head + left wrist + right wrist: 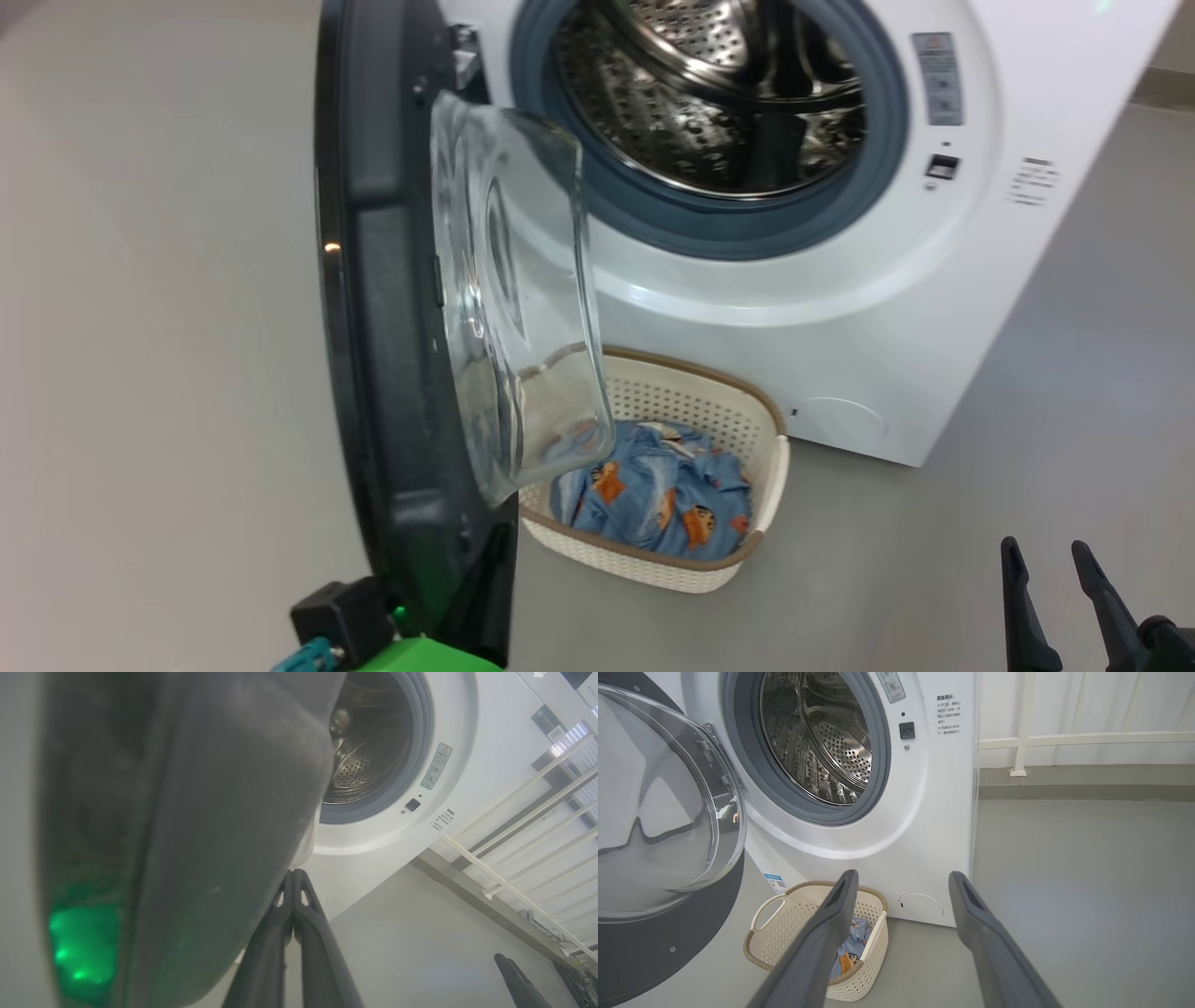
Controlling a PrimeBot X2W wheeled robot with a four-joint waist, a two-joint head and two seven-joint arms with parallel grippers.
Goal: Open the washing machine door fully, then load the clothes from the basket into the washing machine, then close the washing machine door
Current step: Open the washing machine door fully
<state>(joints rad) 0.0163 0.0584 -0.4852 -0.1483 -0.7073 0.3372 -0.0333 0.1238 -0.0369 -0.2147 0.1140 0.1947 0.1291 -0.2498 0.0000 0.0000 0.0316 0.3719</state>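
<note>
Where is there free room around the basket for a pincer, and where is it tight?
Bare floor lies right of the basket, up to the open right pincer. Tight on its left: the washing machine door stands close; the washing machine is just behind.

Grey floor (pixel 1055 439), smooth, matte. White washing machine (pixel 822 317) standing square on it. Cream basket (pixel 653 565) down on floor, just in front of washer's lower front, left of centre. White railing post (pixel 1019 742) on raised kerb at floor's far edge, beyond washer.
</note>
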